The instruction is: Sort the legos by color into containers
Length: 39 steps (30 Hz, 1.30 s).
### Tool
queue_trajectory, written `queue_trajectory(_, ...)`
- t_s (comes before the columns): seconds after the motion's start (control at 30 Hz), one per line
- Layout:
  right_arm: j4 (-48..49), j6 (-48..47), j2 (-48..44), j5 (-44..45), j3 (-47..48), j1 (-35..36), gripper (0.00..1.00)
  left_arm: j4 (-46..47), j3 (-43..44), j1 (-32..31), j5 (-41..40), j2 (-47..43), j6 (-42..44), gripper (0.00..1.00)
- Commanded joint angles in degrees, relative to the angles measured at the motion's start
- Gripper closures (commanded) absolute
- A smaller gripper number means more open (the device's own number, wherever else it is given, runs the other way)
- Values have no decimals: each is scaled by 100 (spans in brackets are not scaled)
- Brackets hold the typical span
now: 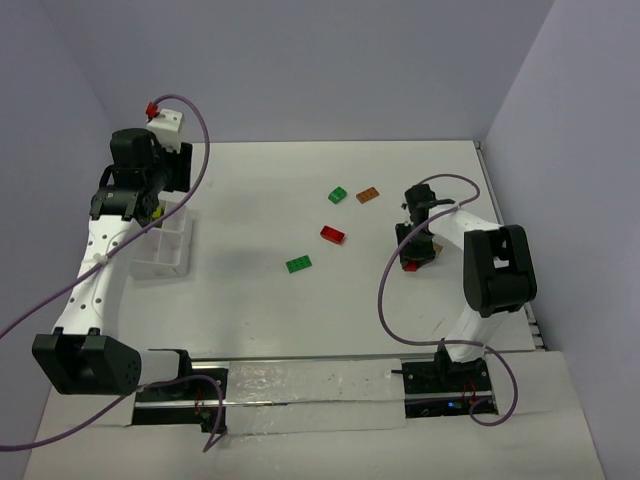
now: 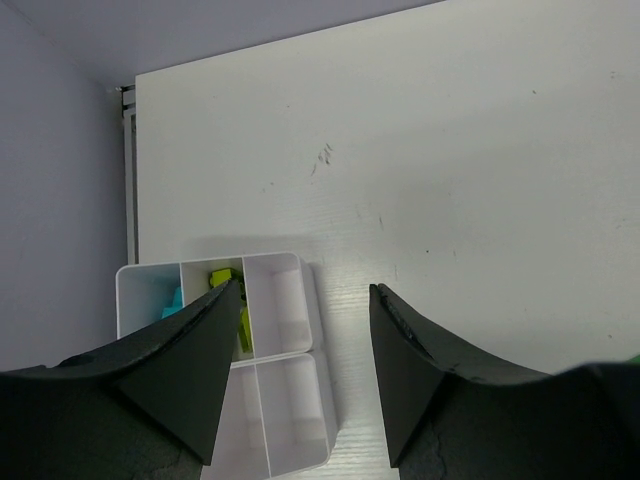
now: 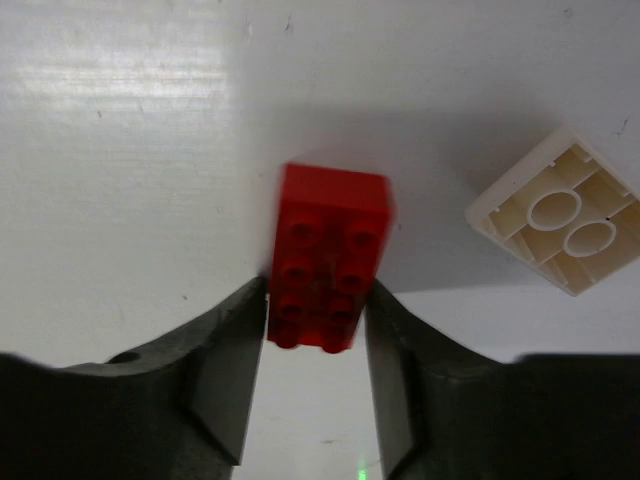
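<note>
Plastic red brick [image 3: 330, 250], studded, rectangular, pinched in right pincer [image 3: 315, 300]

red lego [image 3: 330, 250] studs-up, pinched by right gripper [image 3: 316, 310] | tan lego [image 3: 560, 225] flipped, hollows up, just beside | mid-table, loose: far green lego [image 1: 338, 196] nr orange lego [image 1: 367, 195], 2nd red lego [image 1: 332, 234], near green lego [image 1: 298, 264] | container [image 2: 285, 400] left side: yellow-green lego [image 2: 220, 277] + blue lego [image 2: 172, 303] in adjoining compartments

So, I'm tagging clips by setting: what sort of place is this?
Probably a robotics lab test cell: a white table boxed in by plain walls, left arm and right arm bolted at its edge, scattered legos.
</note>
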Motion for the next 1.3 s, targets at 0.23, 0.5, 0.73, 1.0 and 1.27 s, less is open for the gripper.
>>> queue_trajectory(0.23,597,-242,-794,-1340,289,680,100,-55,-517,38,2656,-334,-1257,39)
queue_trajectory(0.5,1280,-613,-1839,-1730,764,2429,100,91,-1093,26,4970,-175,-2418,38)
queue_trajectory(0.73,1245,-969,-1717,-1401,1418,3571,100,699,-1648,-214,6212,-37,-3266,31)
queue_trajectory(1.0,1012,-1264,-1381,-933,2019,4328,100,1019,-1740,-603,6453,34,-3681,28)
queue_trajectory(1.27,915,-1354,-1238,-764,2232,4621,100,1166,-1836,-890,6407,86,-3739,29)
